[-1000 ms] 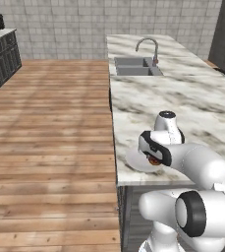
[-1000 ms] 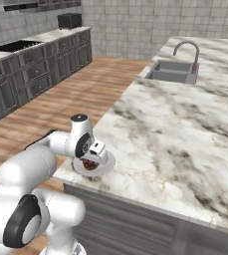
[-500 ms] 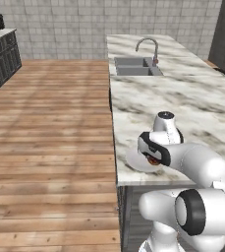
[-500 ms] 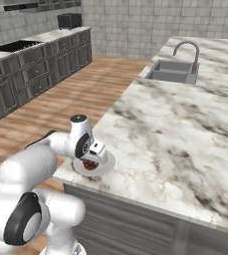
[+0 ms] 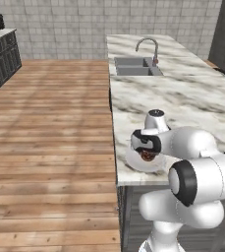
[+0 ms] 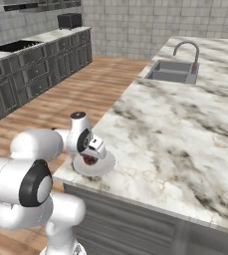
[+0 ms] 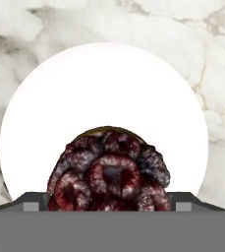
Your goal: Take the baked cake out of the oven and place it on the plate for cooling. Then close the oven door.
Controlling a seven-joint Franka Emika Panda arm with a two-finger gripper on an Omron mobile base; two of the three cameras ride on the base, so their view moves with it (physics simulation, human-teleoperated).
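Only the arm has moved; baked cake (image 7: 109, 170) sits on plate (image 7: 104, 88) under open tool (image 5: 147, 153).

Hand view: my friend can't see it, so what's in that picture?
A small dark red, bumpy cake sits on a round white plate. The plate rests on a grey-veined marble counter.

Round white plate (image 7: 104, 93) lying flat on the grey-veined marble table (image 7: 217, 74), small dark reddish-brown cake (image 7: 109, 172) with a knobbly, swirled top sitting on the plate's near part, close to its edge
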